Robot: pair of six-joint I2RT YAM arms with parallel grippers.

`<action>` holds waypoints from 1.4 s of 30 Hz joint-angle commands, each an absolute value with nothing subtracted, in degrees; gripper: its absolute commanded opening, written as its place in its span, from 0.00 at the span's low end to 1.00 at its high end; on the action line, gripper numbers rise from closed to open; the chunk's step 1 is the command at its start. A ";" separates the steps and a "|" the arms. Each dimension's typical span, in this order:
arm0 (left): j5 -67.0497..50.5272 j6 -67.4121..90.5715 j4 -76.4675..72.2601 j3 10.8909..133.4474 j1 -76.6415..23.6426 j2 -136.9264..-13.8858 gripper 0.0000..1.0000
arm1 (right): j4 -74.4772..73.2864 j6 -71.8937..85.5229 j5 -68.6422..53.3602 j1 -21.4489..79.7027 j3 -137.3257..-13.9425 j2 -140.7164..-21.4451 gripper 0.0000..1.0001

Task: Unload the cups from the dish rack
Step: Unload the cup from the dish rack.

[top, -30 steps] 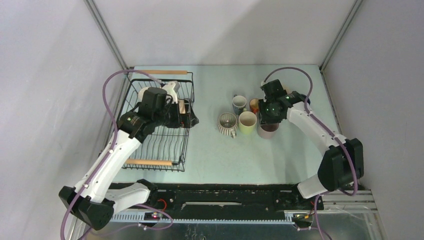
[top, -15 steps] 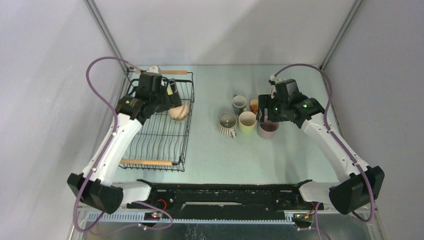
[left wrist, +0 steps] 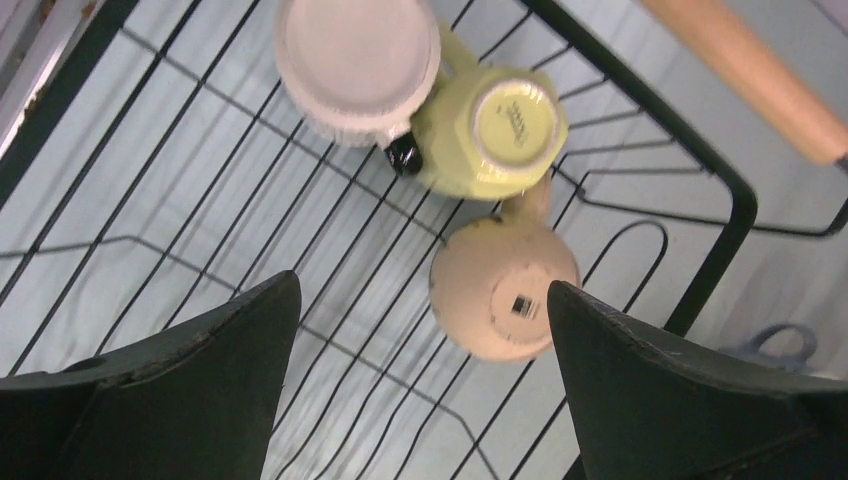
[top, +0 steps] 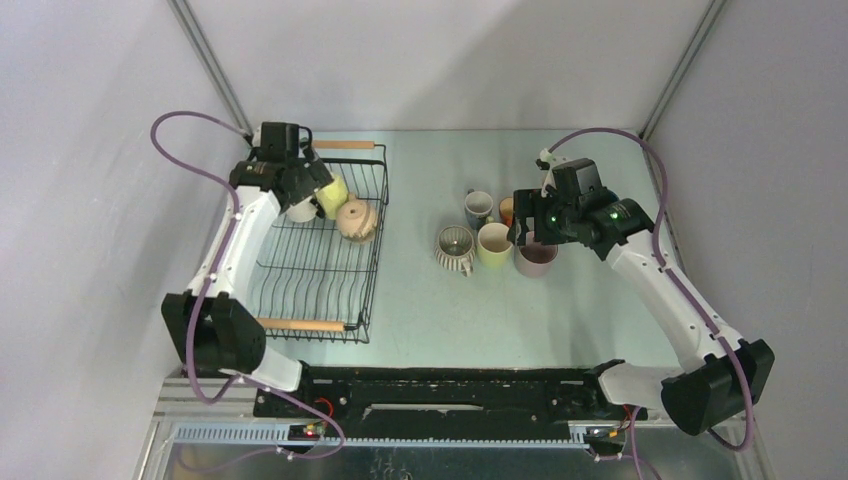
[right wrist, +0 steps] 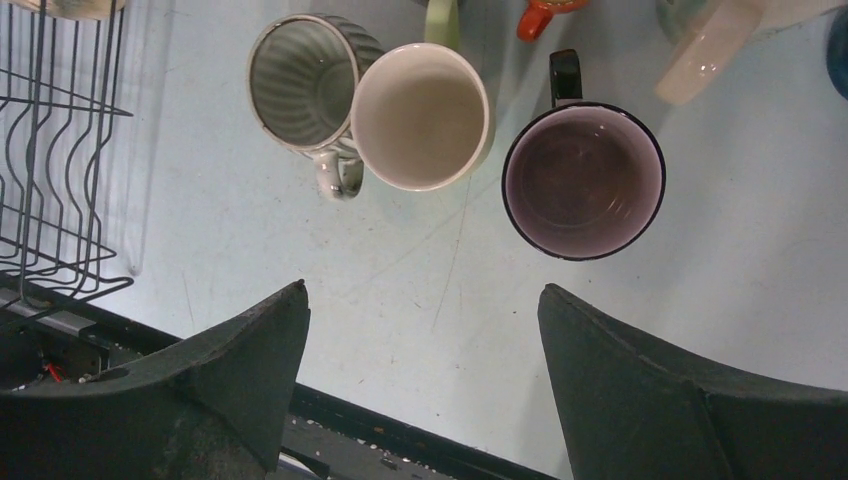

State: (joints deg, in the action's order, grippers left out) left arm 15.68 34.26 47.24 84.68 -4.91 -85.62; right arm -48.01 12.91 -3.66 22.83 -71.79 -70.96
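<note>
Orange-handled cup and perhaps a blue cup, mostly beyond the right wrist view's edges.

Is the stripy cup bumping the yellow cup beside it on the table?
Touching. In the right wrist view the stripy cup and the yellow cup meet rim to rim, with no table showing between them.
</note>
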 commanded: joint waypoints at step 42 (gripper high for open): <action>12.57 21.12 49.31 112.01 -6.39 -121.12 1.00 | -46.41 12.31 -4.09 24.71 -71.39 -69.07 0.91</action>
State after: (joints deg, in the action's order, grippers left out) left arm 13.06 23.18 49.54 108.75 -6.11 -120.05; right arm -47.70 12.84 -4.58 24.21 -71.55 -69.43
